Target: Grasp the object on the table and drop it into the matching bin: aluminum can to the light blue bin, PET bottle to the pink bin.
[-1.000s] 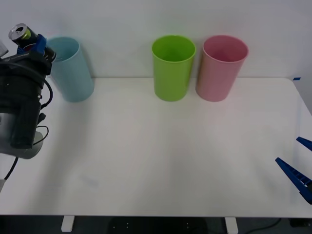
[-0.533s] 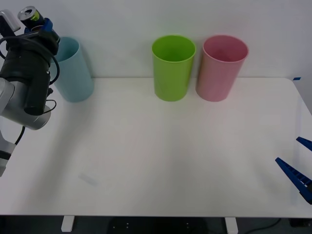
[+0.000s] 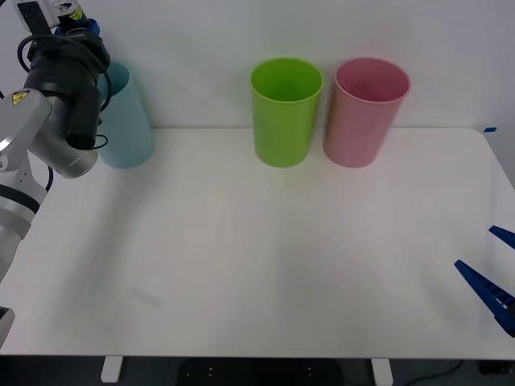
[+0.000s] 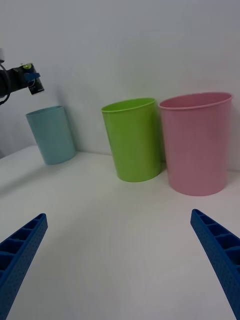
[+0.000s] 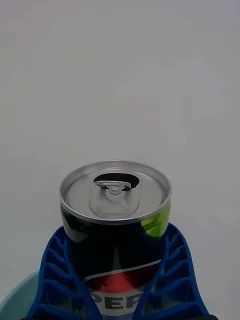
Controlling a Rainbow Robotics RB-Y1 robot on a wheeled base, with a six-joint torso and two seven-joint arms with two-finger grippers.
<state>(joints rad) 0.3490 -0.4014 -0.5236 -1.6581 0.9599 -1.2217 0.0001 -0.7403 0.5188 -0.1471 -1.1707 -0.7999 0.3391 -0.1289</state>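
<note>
At the front view's upper left, above the light blue bin (image 3: 125,121), the left gripper (image 5: 117,295) clamps the aluminum can (image 5: 116,235) around its sides; opened, probably light, thin-walled and slippery.

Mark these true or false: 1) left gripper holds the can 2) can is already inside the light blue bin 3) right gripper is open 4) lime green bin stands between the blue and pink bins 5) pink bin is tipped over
1) True. The left gripper is shut on the aluminum can, blue fingers on both sides of it.
2) False. The can is held up in the air by the light blue bin, not inside it.
3) True. The right gripper has its fingers spread wide, low over the table at its right edge.
4) True. The lime green bin stands between them, close beside the pink bin.
5) False. The pink bin stands upright.
</note>
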